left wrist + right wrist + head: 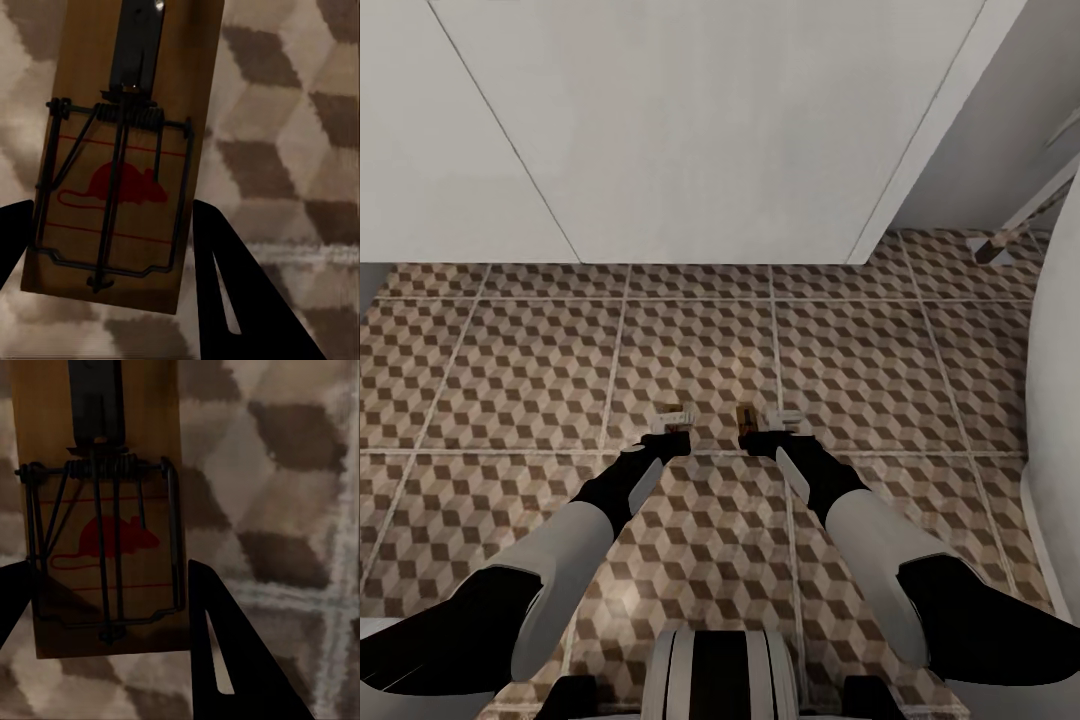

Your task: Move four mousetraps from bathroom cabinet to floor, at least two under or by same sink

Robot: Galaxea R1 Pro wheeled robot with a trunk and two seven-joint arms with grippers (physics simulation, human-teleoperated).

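Here, one mousetrap (pixel 120 161) is clamped in the left gripper (pixel 671 432), another mousetrap (pixel 101 517) in the right gripper (pixel 764 430), above the bathroom floor (pixel 510 370).

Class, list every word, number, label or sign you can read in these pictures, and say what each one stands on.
No words or numbers can be read.
Left gripper's mousetrap: a red mouse silhouette with red lines, no lettering.
Right gripper's mousetrap: the same red mouse mark, no lettering.

Tan mousetraps (pixel 120 150) with red mouse mark, black wire, brown-beige-white cube-patterned floor (pixel 510 370), black claw fingers (pixel 240 300)
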